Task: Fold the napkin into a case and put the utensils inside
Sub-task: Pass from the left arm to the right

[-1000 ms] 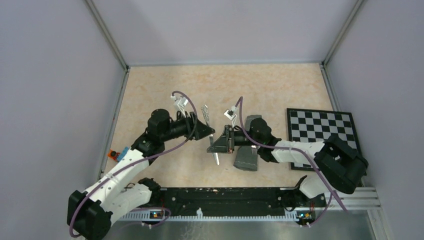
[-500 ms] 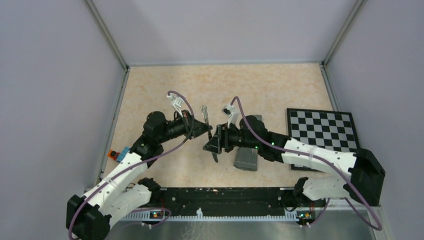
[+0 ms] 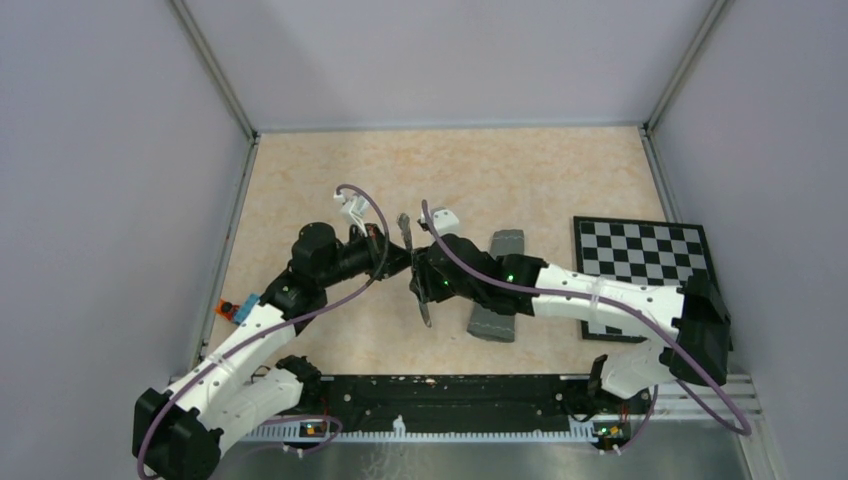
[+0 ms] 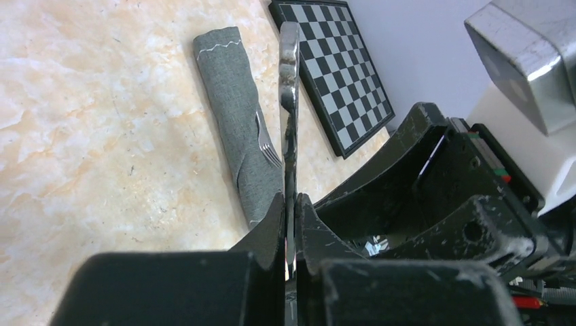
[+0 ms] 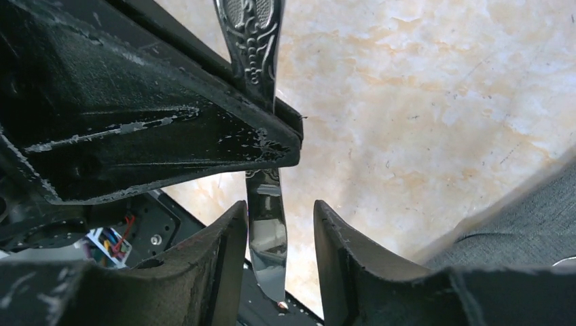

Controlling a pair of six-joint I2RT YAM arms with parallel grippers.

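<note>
Left tool (image 4: 291,207) is closed tight on the knife (image 4: 289,102) near mid-length, carrying it clear of the bench (image 4: 88,136). Right tool (image 5: 280,221) stands parted astride the blade, with a gap showing on one side, so it is not clamping. Beyond, the case (image 4: 227,95) lies flat on the bench with the fork (image 4: 266,144) tucked in and its tines exposed, near the checkered board (image 4: 339,75).
</note>
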